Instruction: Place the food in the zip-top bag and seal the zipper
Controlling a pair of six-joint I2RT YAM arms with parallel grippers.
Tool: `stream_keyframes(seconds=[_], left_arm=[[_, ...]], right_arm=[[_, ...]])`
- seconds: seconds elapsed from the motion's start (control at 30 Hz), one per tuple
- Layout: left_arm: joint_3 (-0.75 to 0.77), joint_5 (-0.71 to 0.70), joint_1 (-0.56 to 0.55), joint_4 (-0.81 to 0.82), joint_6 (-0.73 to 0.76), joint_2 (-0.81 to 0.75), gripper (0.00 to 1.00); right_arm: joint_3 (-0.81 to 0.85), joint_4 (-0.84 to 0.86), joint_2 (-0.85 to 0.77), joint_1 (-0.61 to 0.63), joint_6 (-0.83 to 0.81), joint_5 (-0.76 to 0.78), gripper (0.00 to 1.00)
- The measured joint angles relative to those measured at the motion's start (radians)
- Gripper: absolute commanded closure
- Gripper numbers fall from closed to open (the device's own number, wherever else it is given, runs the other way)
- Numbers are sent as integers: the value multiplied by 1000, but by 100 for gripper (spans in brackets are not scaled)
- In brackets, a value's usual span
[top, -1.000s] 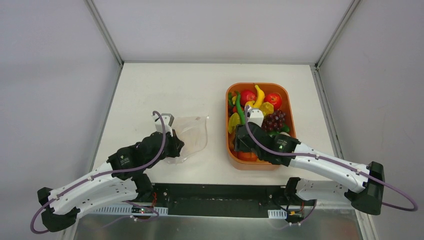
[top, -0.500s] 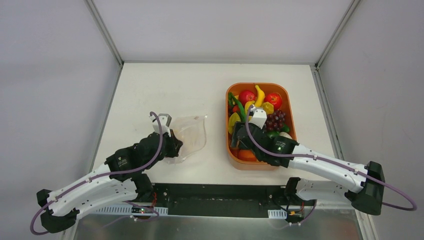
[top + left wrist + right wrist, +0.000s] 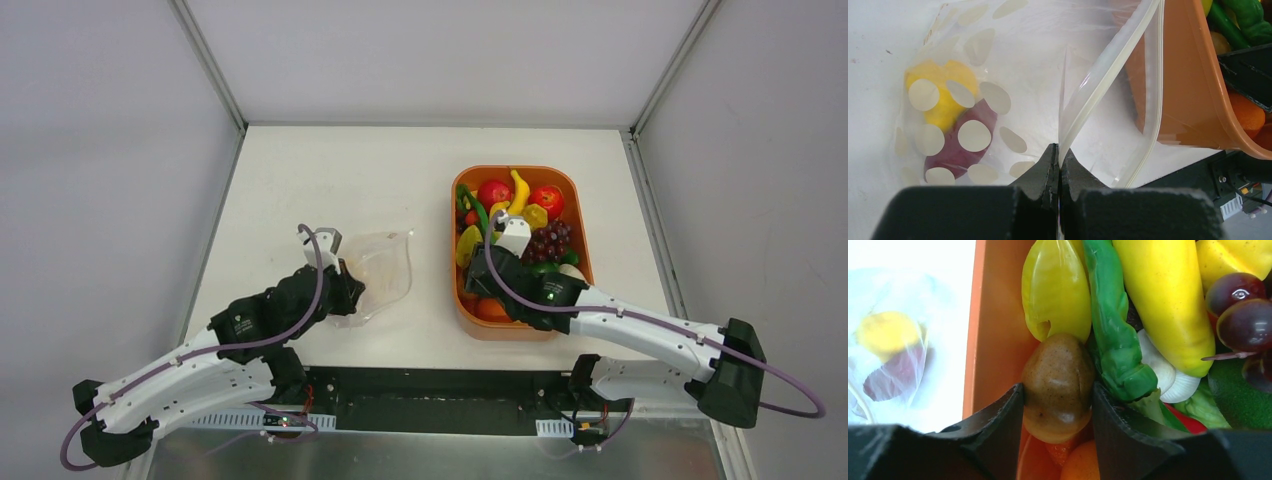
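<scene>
both clamped, left claw (image 3: pixel 1060 167) on zip-top bag (image 3: pixel 998 70), right claw (image 3: pixel 1057 395) on brown potato (image 3: pixel 1058 372), green pepper (image 3: pixel 1113 340) touching

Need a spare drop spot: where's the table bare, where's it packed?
Bare: far-left table beyond the zip-top bag; narrow strip between bag and orange tray. Crowded: tray, full of food, right claw closed on a brown piece.

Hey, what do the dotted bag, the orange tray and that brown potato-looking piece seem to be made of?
Dotted bag: thin clear plastic film, likely; contents show through, it creases.
Orange tray: smooth moulded plastic, apparently; faintly glossy wall.
Brown piece: probably glossy plastic, speckled, with highlights.
</scene>
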Motion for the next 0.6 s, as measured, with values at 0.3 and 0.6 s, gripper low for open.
stream_keyframes(seconds=[0.3, 0.6], left_arm=[[-15, 0, 0, -3, 0, -24, 100], [-15, 2, 0, 4, 0, -21, 100]], right_arm=[[-73, 60, -168, -1, -9, -52, 73], [-142, 152, -368, -2, -10, -106, 74]])
